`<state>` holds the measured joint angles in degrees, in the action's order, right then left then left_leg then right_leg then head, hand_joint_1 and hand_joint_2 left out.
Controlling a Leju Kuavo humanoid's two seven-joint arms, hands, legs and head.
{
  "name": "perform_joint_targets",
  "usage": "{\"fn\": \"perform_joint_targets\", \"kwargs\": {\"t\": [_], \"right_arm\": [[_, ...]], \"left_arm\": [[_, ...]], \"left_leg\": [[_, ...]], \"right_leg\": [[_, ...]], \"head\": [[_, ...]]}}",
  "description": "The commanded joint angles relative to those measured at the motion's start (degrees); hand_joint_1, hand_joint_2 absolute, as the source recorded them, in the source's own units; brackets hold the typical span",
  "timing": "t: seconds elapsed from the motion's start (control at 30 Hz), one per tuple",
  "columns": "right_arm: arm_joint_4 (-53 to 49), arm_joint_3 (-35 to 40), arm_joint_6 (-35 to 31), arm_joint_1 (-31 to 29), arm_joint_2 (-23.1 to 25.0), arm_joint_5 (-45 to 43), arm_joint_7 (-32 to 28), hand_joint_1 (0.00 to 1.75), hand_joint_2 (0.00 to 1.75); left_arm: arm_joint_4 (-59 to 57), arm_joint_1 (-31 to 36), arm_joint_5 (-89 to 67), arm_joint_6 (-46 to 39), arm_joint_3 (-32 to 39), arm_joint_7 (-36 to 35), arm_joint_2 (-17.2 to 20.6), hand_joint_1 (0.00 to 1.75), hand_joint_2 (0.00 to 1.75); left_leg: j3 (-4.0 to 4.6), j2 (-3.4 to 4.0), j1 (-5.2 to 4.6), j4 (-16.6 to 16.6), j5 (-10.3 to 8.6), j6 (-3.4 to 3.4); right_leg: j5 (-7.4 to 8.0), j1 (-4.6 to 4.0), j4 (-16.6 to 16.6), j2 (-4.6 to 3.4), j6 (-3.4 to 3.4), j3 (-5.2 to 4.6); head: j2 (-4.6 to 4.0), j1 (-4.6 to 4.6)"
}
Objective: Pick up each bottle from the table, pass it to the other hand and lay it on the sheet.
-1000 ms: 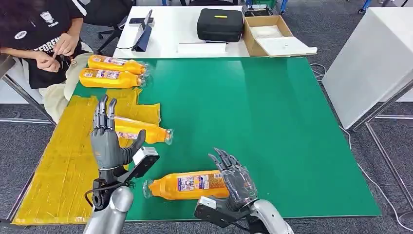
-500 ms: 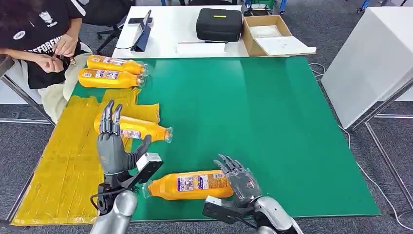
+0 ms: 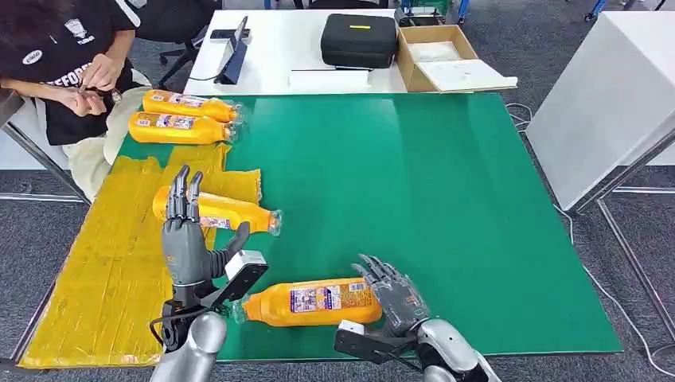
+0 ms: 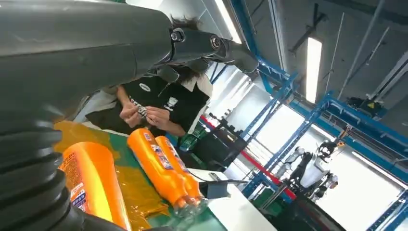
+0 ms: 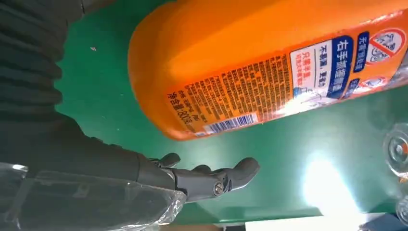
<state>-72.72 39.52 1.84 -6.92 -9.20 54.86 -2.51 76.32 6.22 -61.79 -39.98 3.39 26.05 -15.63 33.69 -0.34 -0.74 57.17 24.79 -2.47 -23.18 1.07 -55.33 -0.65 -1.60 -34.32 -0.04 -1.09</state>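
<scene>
Two hands released | right hand (image 3: pixel 396 296) beside base of orange bottle (image 3: pixel 310 302) on table (image 3: pixel 446 199) | left hand (image 3: pixel 189 239) upright, fingers apart

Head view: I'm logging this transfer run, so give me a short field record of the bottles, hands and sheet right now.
nearest bottle: lying on green table, base at right hand
right hand: fingers spread, beside bottle base, not gripping
left hand: raised, fingers up, holding nothing
bottle on sheet: lying partly on yellow sheet
far bottles: two, side by side on the table
person: seated at far left corner
</scene>
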Motion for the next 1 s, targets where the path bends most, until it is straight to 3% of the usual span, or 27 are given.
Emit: {"fn": "perform_joint_targets", "kwargs": {"t": [0.03, 0.37, 1.0], "right_arm": [[11.79, 5.38, 0.14, -6.58, 1.62, 0.1, -0.41, 0.0, 1.75], [23.36, 10.37, -2.91, -14.13, 7.21, 1.35, -0.88, 0.0, 1.75], [26.93, 14.53, -5.11, -16.21, 10.14, 4.4, 1.37, 0.0, 1.75]], "left_arm": [[-6.71, 3.18, 1.8, -0.02, 1.53, 1.87, -0.72, 0.0, 1.75], [-10.05, 4.72, 2.48, -0.02, 4.4, 5.22, -1.87, 0.0, 1.75], [-10.97, 5.59, 2.13, -0.02, 5.57, 5.16, -2.25, 0.0, 1.75]], "left_leg": [[-0.13, 0.03, 0.02, -0.05, 0.0, 0.11], [-0.15, 0.1, 0.04, -0.04, 0.0, 0.12], [-0.43, 0.03, 0.09, -0.03, 0.1, 0.29]], "right_leg": [[0.01, -0.03, 0.06, 0.01, 0.06, 0.13], [0.01, -0.03, 0.05, -0.02, 0.07, 0.14], [-0.09, -0.12, 0.08, 0.12, 0.16, 0.41]], "head": [[0.0, 0.0], [0.02, 0.0], [0.0, 0.0]]}}
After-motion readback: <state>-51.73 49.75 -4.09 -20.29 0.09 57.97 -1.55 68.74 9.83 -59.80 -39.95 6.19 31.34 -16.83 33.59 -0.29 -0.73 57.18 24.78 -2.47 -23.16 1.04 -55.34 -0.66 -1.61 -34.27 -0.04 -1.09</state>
